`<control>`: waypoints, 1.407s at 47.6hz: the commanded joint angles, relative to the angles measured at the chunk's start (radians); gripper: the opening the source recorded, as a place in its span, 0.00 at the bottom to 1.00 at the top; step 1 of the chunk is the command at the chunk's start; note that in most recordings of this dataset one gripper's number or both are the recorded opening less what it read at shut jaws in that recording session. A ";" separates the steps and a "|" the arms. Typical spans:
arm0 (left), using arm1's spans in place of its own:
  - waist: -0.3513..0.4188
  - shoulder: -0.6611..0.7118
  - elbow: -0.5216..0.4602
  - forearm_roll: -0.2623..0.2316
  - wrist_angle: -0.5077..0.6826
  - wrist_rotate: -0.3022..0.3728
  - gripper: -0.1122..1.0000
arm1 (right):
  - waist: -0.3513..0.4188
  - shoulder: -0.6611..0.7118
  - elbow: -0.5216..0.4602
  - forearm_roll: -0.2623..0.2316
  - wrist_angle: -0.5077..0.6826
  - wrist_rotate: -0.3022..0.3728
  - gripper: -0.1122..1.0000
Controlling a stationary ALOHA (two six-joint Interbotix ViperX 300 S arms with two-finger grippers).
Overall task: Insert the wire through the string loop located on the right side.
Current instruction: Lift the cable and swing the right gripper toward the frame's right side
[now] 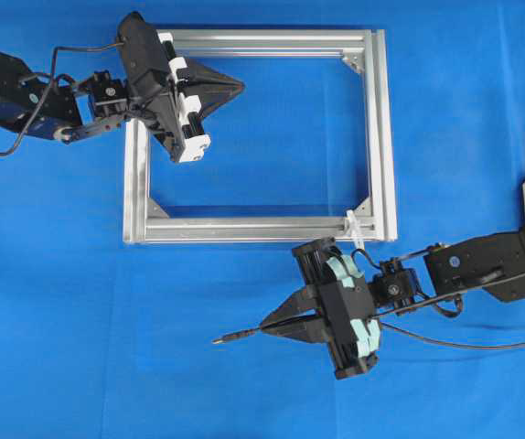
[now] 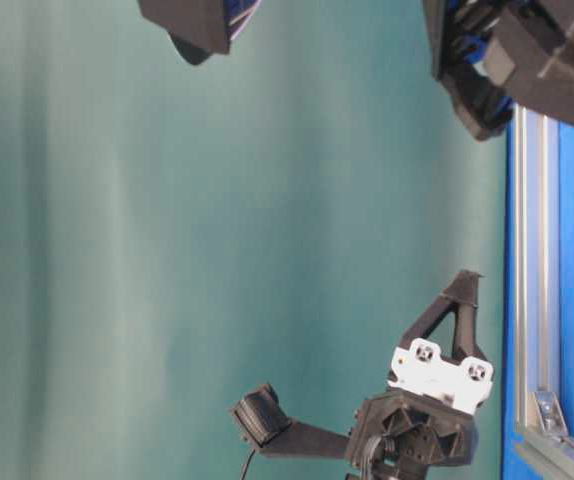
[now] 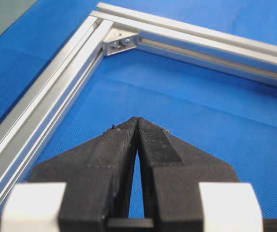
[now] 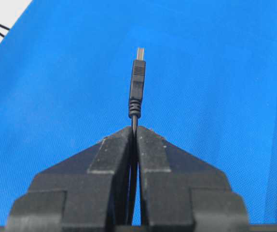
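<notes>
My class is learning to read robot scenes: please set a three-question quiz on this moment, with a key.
1. True or false: the right gripper is shut on the wire.
2. The string loop sits at which corner of the metal frame in the overhead view? A lower right, B upper left, C lower left.
3. What does the left gripper hold?

Key: 1 true; 2 A; 3 nothing, it is shut and empty.

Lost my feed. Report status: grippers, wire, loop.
Right gripper shut on the wire, plug pointing away from the string loop. Left gripper shut, empty, over the aluminium frame. Wire not threaded; nothing blocking the loop.
</notes>
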State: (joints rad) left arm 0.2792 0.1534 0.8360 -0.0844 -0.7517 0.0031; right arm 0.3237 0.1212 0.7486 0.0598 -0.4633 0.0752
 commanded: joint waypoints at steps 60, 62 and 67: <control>0.000 -0.048 -0.012 0.002 -0.005 0.000 0.10 | 0.011 -0.233 0.288 0.072 -0.011 0.006 0.06; 0.000 -0.048 -0.012 0.002 -0.005 0.000 0.10 | 0.012 -0.261 0.319 0.078 -0.012 0.006 0.06; 0.000 -0.049 -0.011 0.002 -0.005 0.000 0.10 | 0.012 -0.334 0.399 0.094 -0.012 0.006 0.06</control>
State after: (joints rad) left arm 0.2792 0.1381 0.8360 -0.0844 -0.7501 0.0031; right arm 0.3313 -0.1519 1.1091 0.1427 -0.4648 0.0798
